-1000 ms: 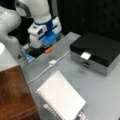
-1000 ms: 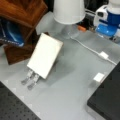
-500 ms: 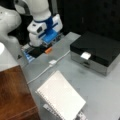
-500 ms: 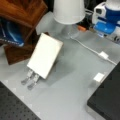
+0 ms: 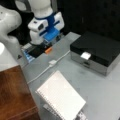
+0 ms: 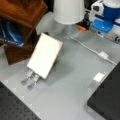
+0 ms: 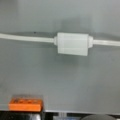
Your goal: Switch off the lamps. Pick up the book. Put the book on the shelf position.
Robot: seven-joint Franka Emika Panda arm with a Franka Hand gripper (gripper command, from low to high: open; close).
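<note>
Partly hidden under its blue-white body, the gripper [image 5: 47, 46] hovers near the cord switch [image 7: 72, 43]; I cannot tell its opening. Book [image 5: 61, 98] leans untouched.

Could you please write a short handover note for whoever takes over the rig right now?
End effector: at a front view's top left, above the table's far edge, holding nothing that shows.
Wrist view: looks down on the white inline switch of the lamp cord, with an orange block near it.
Lamp: stands by the wooden shelf top.
Book: leans tilted on its stand, untouched.
Done: nothing visibly.
Left: lamp switch, book pick, shelf placement.
</note>
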